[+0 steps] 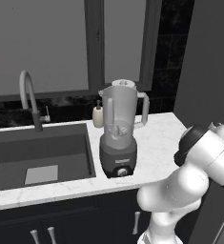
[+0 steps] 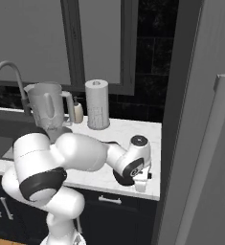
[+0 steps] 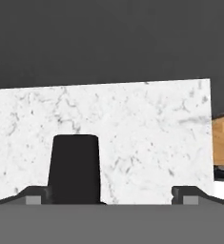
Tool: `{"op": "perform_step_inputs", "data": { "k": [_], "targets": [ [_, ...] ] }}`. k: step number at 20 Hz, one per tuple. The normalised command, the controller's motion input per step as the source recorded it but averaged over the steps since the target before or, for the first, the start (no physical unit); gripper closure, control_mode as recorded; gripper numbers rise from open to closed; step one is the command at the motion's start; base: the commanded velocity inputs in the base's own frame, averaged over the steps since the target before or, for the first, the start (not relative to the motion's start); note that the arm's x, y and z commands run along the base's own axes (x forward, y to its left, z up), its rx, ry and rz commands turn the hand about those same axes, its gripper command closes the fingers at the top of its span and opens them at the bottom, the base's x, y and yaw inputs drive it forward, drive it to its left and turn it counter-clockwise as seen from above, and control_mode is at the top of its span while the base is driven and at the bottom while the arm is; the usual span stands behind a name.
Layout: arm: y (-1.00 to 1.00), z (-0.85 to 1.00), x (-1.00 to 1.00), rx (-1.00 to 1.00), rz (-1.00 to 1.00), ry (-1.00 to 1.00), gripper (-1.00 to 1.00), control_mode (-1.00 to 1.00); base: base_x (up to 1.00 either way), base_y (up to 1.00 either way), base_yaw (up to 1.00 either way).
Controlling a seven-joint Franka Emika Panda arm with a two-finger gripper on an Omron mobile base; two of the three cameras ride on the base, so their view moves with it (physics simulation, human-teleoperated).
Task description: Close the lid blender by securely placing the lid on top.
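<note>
The blender (image 1: 118, 131) stands at the centre of the left base view, on the marble counter (image 1: 161, 143) just right of the sink (image 1: 37, 152), with its dark base and round knob facing you and its handle on the right side of the jar. That view also gives you the pale top of a paper towel roll behind the jar's mouth and a cream soap bottle (image 1: 98, 116) just behind the jar to its left, with the faucet (image 1: 30, 97) in the left part of the frame. In the right base view the blender (image 2: 49, 107) sits at the upper left, and here you get what the other side mostly hides: the paper towel roll (image 2: 97, 104) standing right of the jar, and the gripper (image 2: 141, 184) low at the counter's front edge, right of centre and well apart from the blender. The fingers are too small there to read. The hand view settles that: the gripper (image 3: 112, 196) has its two dark tips set wide apart at the bottom of the frame, open and holding nothing. Between them, nearer the left tip, the lid (image 3: 75, 169) shows as far as you can judge as a black round-shouldered shape against the marble; its outline is too plain to be sure. Wooden floor (image 3: 223, 138) shows past the counter's right edge.
</note>
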Motion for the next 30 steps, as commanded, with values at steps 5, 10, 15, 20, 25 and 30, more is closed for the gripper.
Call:
{"op": "perform_step_inputs", "data": {
  "k": [5,10,15,20,25,30],
  "targets": [
    [-0.01,-0.25,0.28,0.00,0.00,0.00,-1.00,-1.00,0.00,0.00,0.00],
    [0.02,-0.23,0.15,0.00,0.00,0.00,1.00,-1.00,0.00,0.00,0.00],
    [0.35,-0.28,-0.08,0.00,0.00,0.00,1.00,-1.00,0.00,0.00,0.00],
    [0.53,-0.01,-0.05,0.00,0.00,-0.01,1.00,-1.00,0.00,0.00,0.00],
    [0.62,0.59,-0.42,0.00,-0.06,-0.01,1.00,-1.00,0.00,0.00,0.00],
    [0.47,1.00,-0.52,0.08,-0.20,0.00,1.00,-1.00,0.00,0.00,0.00]
  ]
}}
